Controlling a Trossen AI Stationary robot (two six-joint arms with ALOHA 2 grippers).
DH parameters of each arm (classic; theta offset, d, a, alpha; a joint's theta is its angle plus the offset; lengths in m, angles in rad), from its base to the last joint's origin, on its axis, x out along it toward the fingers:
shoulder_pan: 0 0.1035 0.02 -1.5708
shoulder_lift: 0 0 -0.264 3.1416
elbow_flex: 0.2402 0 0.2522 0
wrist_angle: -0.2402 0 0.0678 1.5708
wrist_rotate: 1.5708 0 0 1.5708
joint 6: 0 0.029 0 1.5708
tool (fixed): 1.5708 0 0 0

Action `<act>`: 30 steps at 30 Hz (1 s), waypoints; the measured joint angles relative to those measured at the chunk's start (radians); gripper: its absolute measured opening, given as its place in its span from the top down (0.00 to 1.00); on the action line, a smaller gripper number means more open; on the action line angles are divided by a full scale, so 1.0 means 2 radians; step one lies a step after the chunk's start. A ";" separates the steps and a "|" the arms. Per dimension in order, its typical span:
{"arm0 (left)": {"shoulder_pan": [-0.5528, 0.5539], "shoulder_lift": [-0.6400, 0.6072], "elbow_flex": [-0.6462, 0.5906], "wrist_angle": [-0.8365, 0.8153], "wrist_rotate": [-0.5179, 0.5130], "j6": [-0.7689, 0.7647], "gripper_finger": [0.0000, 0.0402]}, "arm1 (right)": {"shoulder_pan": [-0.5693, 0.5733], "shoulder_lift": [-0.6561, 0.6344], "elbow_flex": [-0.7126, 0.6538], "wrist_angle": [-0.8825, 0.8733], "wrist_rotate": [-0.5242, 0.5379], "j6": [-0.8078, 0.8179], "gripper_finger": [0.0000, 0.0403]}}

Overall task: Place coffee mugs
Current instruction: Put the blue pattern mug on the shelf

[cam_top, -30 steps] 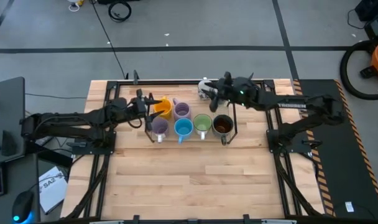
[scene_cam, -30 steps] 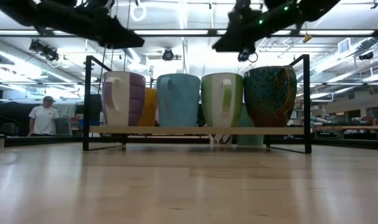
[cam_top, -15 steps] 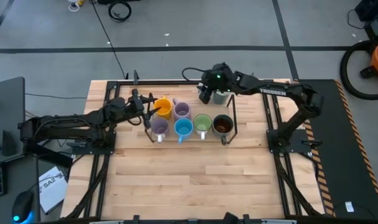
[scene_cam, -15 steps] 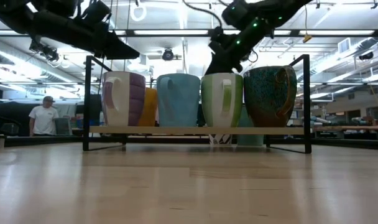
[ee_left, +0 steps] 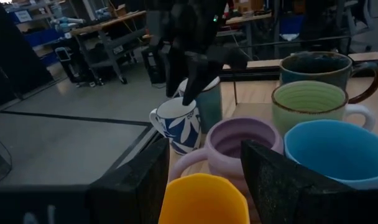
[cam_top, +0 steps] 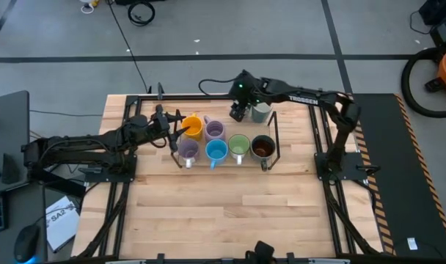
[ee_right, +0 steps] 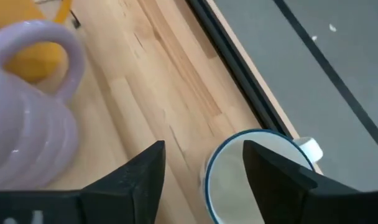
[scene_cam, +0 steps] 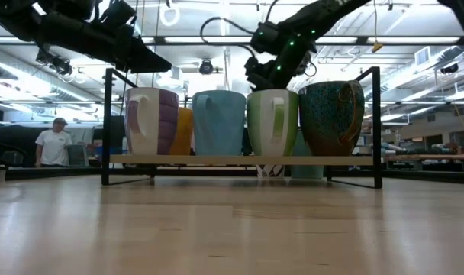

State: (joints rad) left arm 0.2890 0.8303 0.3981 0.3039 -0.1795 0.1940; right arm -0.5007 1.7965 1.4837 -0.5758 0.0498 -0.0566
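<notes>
Six coffee mugs stand upright on the black wire rack (cam_top: 276, 136): orange (cam_top: 193, 126), lavender (cam_top: 214, 131), lavender (cam_top: 187, 150), blue (cam_top: 216, 151), light green (cam_top: 239, 146) and dark brown (cam_top: 262, 147). The pale grey mug (cam_top: 261, 112) and the white patterned mug (ee_left: 176, 121) stand on the table by its far edge. My right gripper (cam_top: 239, 111) hangs open above the patterned mug (ee_right: 257, 171), fingers pointing down. My left gripper (cam_top: 177, 125) is open above the orange mug (ee_left: 204, 199), which shows between its fingers.
The rack (scene_cam: 240, 160) fills the table's middle far part, with posts at its corners. Bare wood lies on the near half (cam_top: 230, 213). Black frame rails run along the table's left and right sides. A person (scene_cam: 53, 145) stands far off in the room.
My right gripper has come down closer to the white patterned mug, its arm stretching out and the wrist turning. The mugs have stayed where they were.
</notes>
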 joint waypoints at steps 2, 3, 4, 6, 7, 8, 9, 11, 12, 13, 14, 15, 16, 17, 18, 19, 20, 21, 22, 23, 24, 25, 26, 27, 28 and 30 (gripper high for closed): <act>0.000 0.000 0.000 0.000 0.000 0.000 0.49 | -0.001 0.013 0.014 -0.016 0.002 0.002 0.44; 0.000 0.000 0.000 0.000 0.000 -0.001 0.49 | -0.001 0.019 0.021 -0.024 0.003 0.004 0.43; 0.000 0.000 0.000 0.000 0.000 -0.003 0.49 | -0.001 0.025 0.027 -0.034 0.003 0.005 0.43; 0.000 0.000 0.000 0.000 0.000 -0.011 0.49 | -0.001 0.036 0.040 -0.050 0.003 0.006 0.43; 0.000 0.000 0.000 -0.001 0.000 -0.014 0.49 | -0.001 0.041 0.045 -0.055 0.006 0.006 0.43; 0.000 0.000 0.000 -0.001 0.000 -0.018 0.49 | -0.001 0.046 0.051 -0.061 0.012 0.007 0.43; 0.000 0.000 0.000 -0.002 0.000 -0.025 0.49 | -0.001 0.052 0.055 -0.069 0.021 0.009 0.43; 0.000 0.000 0.000 -0.005 0.000 -0.033 0.49 | -0.001 0.062 0.062 -0.083 0.036 0.010 0.44; 0.000 0.000 0.000 -0.006 0.000 -0.035 0.49 | -0.001 0.066 0.065 -0.088 0.039 0.010 0.44; 0.000 0.000 0.000 -0.008 0.000 -0.036 0.49 | -0.002 0.068 0.066 -0.092 0.041 0.010 0.44; 0.000 0.000 0.000 -0.010 0.000 -0.036 0.49 | -0.003 0.068 0.066 -0.095 0.041 0.010 0.44; 0.000 0.000 0.000 -0.010 0.000 -0.036 0.49 | -0.003 0.067 0.066 -0.097 0.040 0.010 0.44; 0.000 0.000 0.000 -0.011 0.000 -0.037 0.49 | -0.003 0.067 0.066 -0.096 0.040 0.010 0.44; 0.000 0.000 0.000 -0.012 0.000 -0.038 0.49 | -0.004 0.067 0.066 -0.098 0.040 0.010 0.44; 0.000 0.000 0.000 -0.013 0.000 -0.040 0.49 | -0.005 0.067 0.066 -0.102 0.040 0.010 0.44; 0.000 0.000 0.000 -0.013 0.000 -0.042 0.49 | -0.006 0.067 0.065 -0.105 0.038 0.010 0.44; 0.000 0.000 0.000 -0.013 0.000 -0.045 0.49 | -0.008 0.067 0.065 -0.107 0.032 0.008 0.44; 0.000 0.000 0.000 -0.013 0.000 -0.051 0.49 | -0.010 0.067 0.065 -0.110 0.027 0.006 0.44; 0.000 0.000 0.000 -0.012 0.000 -0.053 0.49 | -0.011 0.067 0.065 -0.113 0.022 0.006 0.44; 0.000 0.000 0.000 -0.011 0.000 -0.053 0.49 | -0.012 0.071 0.065 -0.113 0.018 0.006 0.44; 0.000 0.000 0.000 -0.011 0.000 -0.053 0.49 | -0.014 0.073 0.065 -0.115 0.014 0.006 0.44; 0.000 0.000 0.000 -0.011 0.000 -0.053 0.49 | -0.015 0.075 0.065 -0.122 0.012 0.006 0.44; 0.000 0.000 0.000 -0.011 0.000 -0.053 0.49 | -0.016 0.078 0.064 -0.127 0.010 0.005 0.44; 0.000 0.000 0.000 -0.011 0.000 -0.053 0.49 | -0.017 0.081 0.064 -0.124 0.007 0.005 0.44; 0.000 0.000 0.000 -0.010 0.000 -0.052 0.49 | -0.017 0.084 0.064 -0.123 0.003 0.004 0.44; -0.001 0.000 0.000 -0.009 0.000 -0.053 0.49 | -0.016 0.092 0.064 -0.121 0.002 -0.001 0.44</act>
State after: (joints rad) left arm 0.2869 0.8303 0.3983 0.2863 -0.1791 0.0889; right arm -0.5328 1.9804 1.6123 -0.8179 0.0538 -0.0578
